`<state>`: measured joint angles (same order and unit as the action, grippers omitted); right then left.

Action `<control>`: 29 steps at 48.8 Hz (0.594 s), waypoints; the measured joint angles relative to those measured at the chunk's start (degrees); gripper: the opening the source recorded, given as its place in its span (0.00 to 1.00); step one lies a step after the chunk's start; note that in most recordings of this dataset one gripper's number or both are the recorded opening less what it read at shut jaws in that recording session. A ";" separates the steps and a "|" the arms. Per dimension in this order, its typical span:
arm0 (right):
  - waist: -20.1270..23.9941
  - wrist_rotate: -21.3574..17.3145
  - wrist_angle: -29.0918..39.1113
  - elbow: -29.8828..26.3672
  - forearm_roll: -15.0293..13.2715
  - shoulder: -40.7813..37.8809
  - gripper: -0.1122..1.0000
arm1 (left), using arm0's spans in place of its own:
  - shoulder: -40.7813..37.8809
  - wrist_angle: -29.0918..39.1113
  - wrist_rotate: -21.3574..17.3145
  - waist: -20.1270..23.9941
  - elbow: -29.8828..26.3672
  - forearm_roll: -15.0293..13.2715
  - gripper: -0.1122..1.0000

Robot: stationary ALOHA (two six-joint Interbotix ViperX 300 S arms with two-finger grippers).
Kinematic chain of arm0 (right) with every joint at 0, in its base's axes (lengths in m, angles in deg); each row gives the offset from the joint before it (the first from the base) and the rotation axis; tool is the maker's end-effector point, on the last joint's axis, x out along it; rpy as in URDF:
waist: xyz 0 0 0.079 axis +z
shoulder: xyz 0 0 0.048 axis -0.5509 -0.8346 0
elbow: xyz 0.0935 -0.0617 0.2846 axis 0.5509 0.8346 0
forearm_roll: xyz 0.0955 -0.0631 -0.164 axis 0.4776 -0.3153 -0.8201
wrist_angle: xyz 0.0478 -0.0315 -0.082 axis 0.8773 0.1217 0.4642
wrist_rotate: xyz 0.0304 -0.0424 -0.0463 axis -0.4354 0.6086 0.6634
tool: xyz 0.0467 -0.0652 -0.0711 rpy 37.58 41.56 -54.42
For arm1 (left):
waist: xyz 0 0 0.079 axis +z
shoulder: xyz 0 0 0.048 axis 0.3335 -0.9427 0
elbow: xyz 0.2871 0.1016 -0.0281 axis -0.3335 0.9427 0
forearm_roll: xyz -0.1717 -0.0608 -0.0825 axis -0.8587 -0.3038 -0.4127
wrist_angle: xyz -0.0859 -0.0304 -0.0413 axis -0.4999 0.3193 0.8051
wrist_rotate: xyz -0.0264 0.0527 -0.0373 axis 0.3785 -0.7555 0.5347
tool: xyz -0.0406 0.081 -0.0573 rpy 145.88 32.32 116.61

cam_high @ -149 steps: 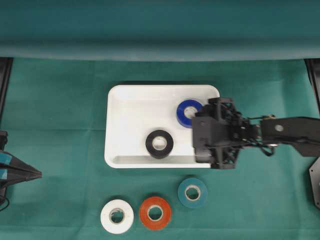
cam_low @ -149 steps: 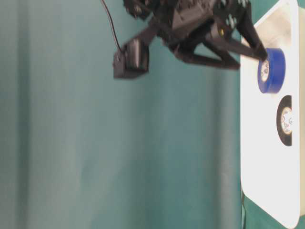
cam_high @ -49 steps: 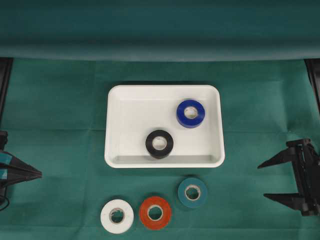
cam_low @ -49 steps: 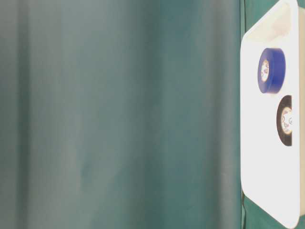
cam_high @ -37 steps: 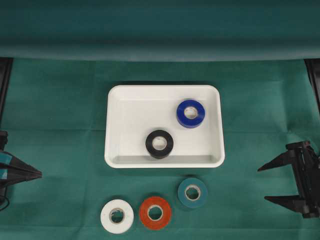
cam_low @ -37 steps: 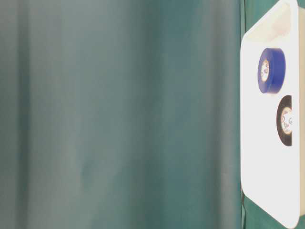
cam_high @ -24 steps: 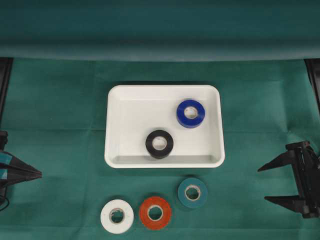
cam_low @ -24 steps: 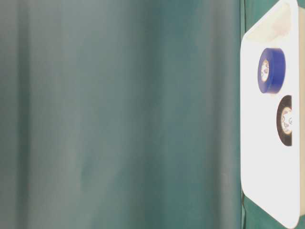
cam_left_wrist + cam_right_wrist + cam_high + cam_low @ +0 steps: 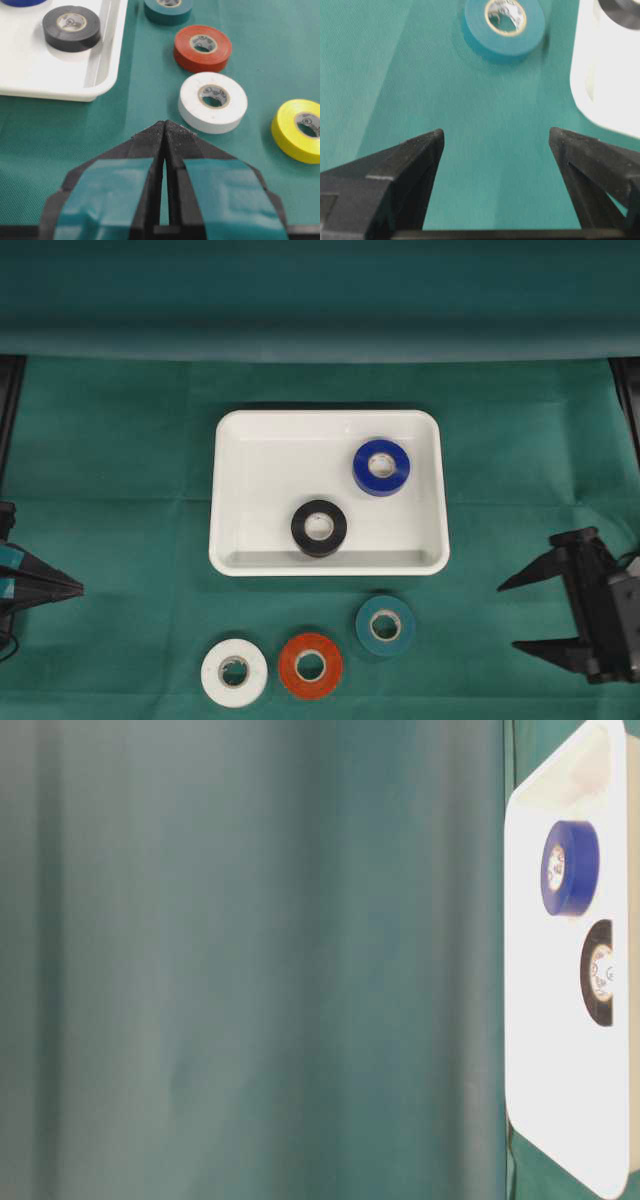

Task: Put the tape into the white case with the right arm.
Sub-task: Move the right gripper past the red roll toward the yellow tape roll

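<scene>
The white case (image 9: 240, 445) lies in the middle of the green cloth with a blue tape (image 9: 381, 466) and a black tape (image 9: 319, 528) inside it. In front of the case lie a teal tape (image 9: 385, 625), an orange tape (image 9: 310, 665) and a white tape (image 9: 234, 672). My right gripper (image 9: 510, 615) stands open and empty at the right edge, its fingertips pointing left toward the teal tape (image 9: 503, 24), well short of it. My left gripper (image 9: 75, 588) rests shut at the left edge; in its wrist view the tips (image 9: 165, 125) meet just short of the white tape (image 9: 212, 102).
A yellow tape (image 9: 300, 130) lies right of the white one in the left wrist view. A folded green cloth backdrop (image 9: 320, 300) runs along the far side. The table-level view shows the case (image 9: 545, 1050) on edge at the right, holding the blue tape (image 9: 568, 867).
The right arm let go of the blue tape in the case and drew back to the right edge. In the last half second its open gripper has shifted left toward the teal tape.
</scene>
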<state>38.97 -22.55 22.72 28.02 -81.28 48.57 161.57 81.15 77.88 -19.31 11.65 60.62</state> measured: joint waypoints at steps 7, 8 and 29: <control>0.35 0.00 -0.79 -4.22 -0.09 -5.54 0.62 | 0.00 0.00 -0.09 0.00 0.00 0.00 0.10; 0.35 0.00 -0.79 -4.92 0.00 -6.50 0.62 | 0.00 0.00 0.00 -0.09 0.00 0.09 0.10; 2.02 0.18 -1.49 -22.68 -0.09 -26.98 0.62 | 0.00 0.00 0.00 0.00 0.00 0.09 0.10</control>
<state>40.99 -22.38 21.23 5.34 -81.36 21.59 161.57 81.15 77.88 -19.31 11.65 60.70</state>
